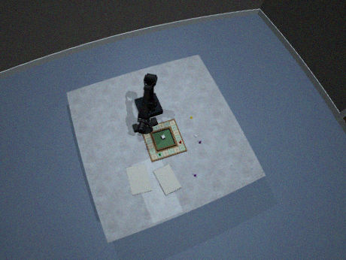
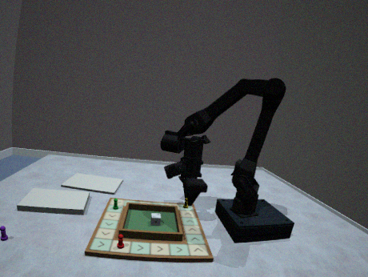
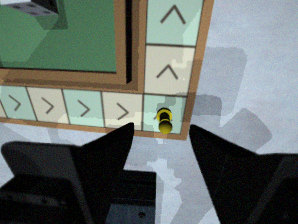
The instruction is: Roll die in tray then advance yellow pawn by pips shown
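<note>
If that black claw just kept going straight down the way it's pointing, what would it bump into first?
Most likely the small yellow pawn standing on the corner square of the wooden-framed game board. The open black gripper points down with its fingers either side of it; exact depth is unclear.

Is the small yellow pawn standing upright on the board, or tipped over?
Upright. The small yellow pawn stands on the board's corner square, seen head-on from above, and the open end effector fingers sit clear on both sides.

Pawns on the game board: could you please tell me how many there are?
3: yellow pawn on the far right corner square, green pawn on the far left corner, red pawn near the front left. None appear hidden.
</note>
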Action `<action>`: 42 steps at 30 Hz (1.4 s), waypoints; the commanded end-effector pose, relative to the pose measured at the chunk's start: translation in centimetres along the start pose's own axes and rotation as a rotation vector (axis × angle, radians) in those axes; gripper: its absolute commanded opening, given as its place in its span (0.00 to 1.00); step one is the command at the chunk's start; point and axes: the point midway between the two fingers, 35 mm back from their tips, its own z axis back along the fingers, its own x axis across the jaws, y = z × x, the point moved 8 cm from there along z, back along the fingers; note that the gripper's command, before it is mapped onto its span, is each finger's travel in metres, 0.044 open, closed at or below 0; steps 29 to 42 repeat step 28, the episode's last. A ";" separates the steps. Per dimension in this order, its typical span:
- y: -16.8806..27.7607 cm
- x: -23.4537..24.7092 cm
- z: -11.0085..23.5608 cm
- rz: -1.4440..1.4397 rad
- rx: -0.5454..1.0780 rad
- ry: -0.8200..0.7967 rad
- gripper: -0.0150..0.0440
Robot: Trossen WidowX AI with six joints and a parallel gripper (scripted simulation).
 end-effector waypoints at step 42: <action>-1.8 10.1 11.2 0.006 -0.023 0.001 1.00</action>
